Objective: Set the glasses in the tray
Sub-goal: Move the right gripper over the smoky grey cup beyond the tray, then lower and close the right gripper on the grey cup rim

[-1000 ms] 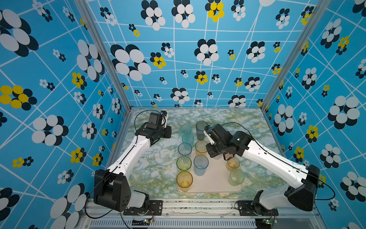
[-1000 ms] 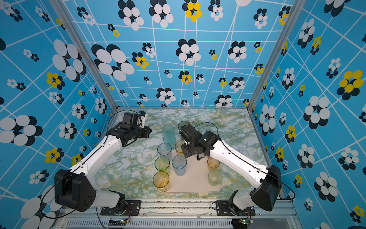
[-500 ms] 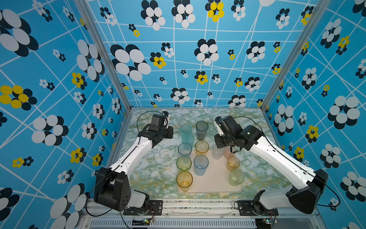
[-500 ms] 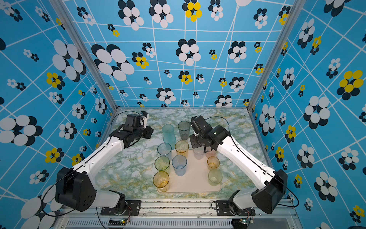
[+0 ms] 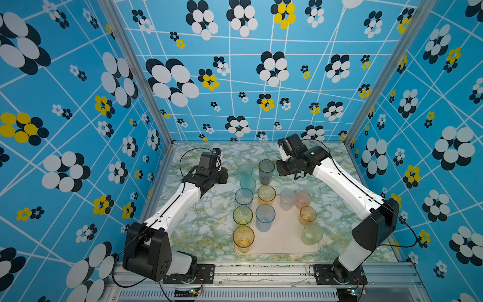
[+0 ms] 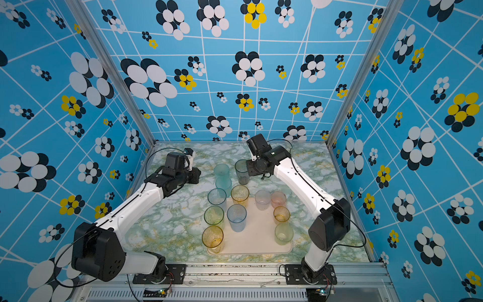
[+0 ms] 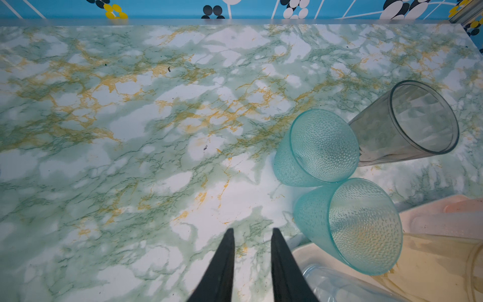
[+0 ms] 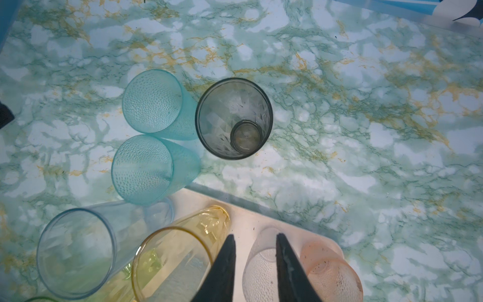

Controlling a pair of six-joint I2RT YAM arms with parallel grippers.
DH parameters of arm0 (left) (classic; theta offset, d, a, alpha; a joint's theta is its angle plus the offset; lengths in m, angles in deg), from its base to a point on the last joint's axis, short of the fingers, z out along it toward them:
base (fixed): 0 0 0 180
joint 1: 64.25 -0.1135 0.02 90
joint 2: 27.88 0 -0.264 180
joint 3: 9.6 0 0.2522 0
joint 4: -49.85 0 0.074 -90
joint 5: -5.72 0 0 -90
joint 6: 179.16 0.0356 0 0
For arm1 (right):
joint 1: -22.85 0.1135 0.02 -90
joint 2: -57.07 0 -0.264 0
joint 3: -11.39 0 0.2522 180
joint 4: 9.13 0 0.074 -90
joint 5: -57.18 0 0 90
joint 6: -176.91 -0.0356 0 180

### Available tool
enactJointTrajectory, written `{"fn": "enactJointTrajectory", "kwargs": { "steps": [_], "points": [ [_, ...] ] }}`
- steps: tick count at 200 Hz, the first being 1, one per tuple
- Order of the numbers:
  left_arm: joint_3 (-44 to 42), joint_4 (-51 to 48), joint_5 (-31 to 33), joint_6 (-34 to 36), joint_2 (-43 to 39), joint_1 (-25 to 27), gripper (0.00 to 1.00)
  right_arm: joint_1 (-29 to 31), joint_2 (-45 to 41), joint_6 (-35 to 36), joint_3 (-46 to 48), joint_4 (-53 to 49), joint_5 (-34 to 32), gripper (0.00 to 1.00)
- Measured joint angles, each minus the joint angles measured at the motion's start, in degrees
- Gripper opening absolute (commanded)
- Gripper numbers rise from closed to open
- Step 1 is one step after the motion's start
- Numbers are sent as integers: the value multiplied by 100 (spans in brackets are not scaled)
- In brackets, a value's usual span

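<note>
- Top views: high, from the front, looking down on the whole table point(image 5: 198, 230), nearly identical.
- Wrist views: close above the table, angled down; both catch the grey glass point(image 7: 407, 123) point(image 8: 234, 117).

In a top view I saw the tray point(image 5: 285, 247) on the marble table point(image 5: 203, 230). It held tall glasses along its left side and four short ones on its right: clear point(image 5: 287, 200), pink point(image 5: 303, 199), orange point(image 5: 308, 215) and pale green point(image 5: 312, 234). Two teal glasses point(image 5: 245, 176) and a grey glass point(image 5: 266, 171) stood beyond its far edge, between the left gripper point(image 5: 223, 179) and the right gripper point(image 5: 281, 170).
</note>
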Motion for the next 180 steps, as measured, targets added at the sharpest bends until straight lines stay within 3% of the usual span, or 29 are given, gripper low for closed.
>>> {"fn": "enactJointTrajectory", "kwargs": {
  "steps": [63, 136, 180],
  "points": [
    [-26, 2, 2, 0, 0, -2, 27, -435, 1119, 271, -1113, -420, 315, 28],
    [-26, -2, 4, 2, 0, -39, 27, -507, 2048, 470, -2293, -953, 686, 27],
    [-26, -2, 2, 2, 0, -81, 27, -514, 2280, 496, -2459, -1165, 708, 27]
  ]
}}
